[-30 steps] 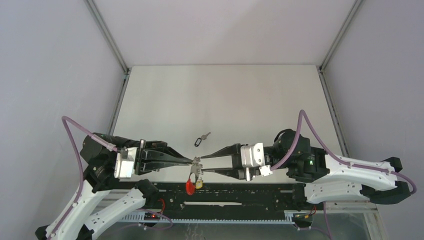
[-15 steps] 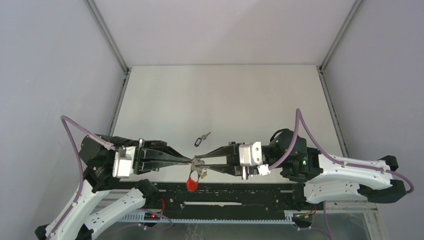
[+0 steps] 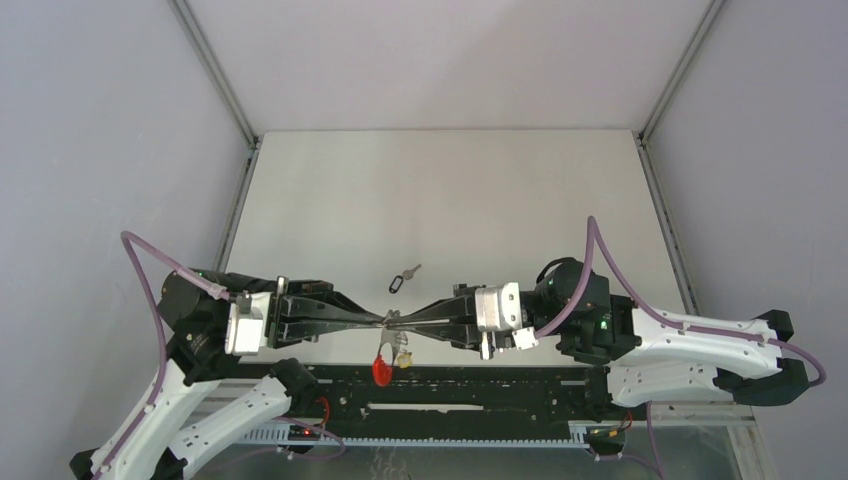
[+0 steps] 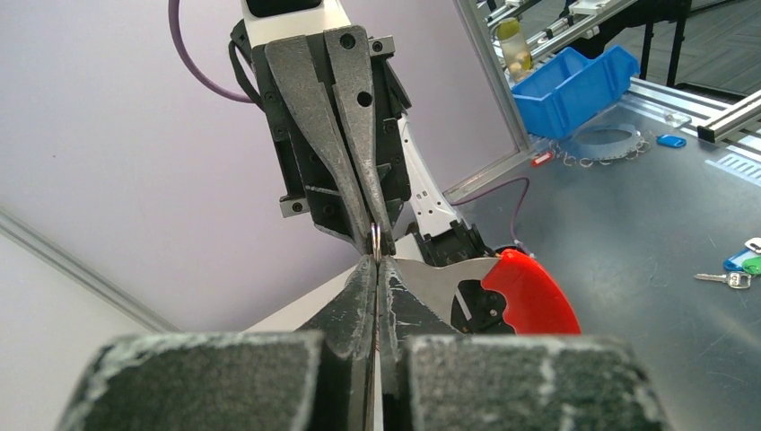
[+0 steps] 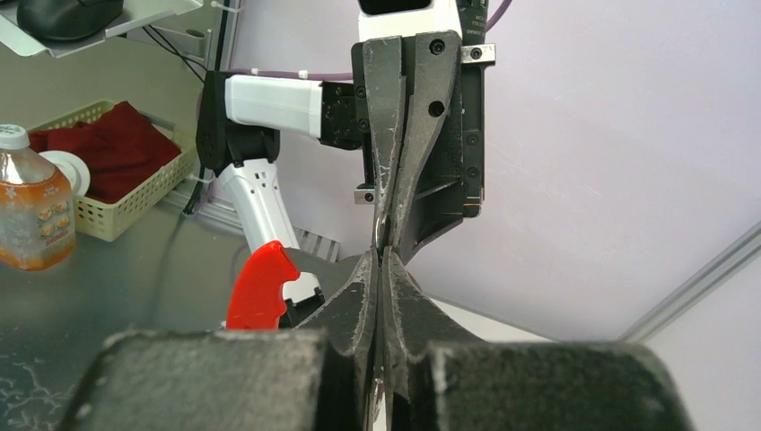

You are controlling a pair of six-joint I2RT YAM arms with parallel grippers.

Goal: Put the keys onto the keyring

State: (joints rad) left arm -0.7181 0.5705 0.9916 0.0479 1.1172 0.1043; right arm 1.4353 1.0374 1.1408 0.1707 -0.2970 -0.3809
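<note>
no legible text or numbers anywhere, bottle (image 5: 34, 206) label too blurred

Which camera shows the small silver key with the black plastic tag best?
Top external: the small silver key with the black plastic tag lies unobstructed on the white table there. Neither wrist view shows it.

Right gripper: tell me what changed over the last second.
The right gripper slid left and closed its partly open jaws onto the keyring, meeting the left gripper tip to tip. The left gripper stayed shut on the keyring, and the black-tagged key lay still on the table.
</note>
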